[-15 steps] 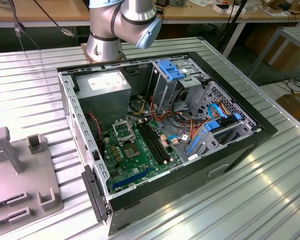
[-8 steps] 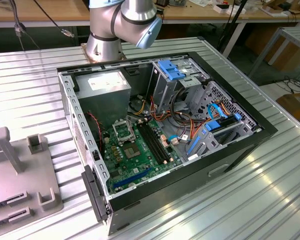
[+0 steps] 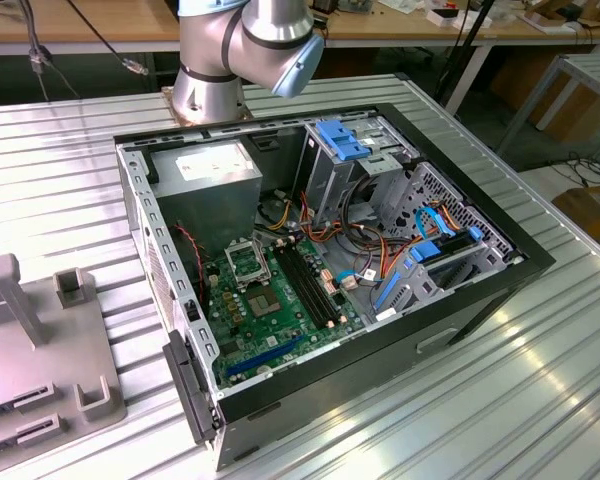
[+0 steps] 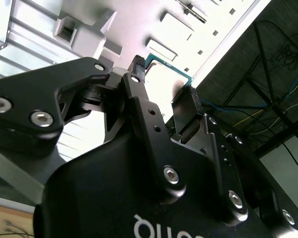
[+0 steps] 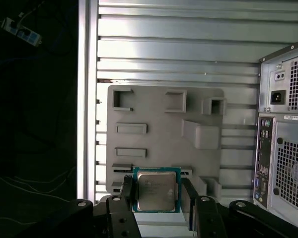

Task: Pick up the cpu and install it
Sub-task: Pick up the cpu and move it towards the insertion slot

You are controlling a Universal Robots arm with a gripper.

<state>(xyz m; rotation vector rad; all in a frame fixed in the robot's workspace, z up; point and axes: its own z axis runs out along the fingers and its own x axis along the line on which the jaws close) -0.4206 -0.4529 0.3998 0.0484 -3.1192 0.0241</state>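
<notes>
Gripper (image 5: pixel 158 185) clamping cpu (image 5: pixel 156 191) by 2 opposite edges, chip lying flat between fingertips (image 5: pixel 128 192), seemingly hanging above edge of grey tray (image 5: pixel 159 134).

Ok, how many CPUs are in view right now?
1. The cpu is clamped between the jaws of the gripper, over the grey tray. Any others could be hidden inside the computer case.

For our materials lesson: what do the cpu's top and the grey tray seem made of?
The cpu: top looks like metal, pale silver-grey with a dull sheen; its rim looks like green circuit board. The grey tray: probably plastic, matte, one even colour, moulded pockets.
</notes>
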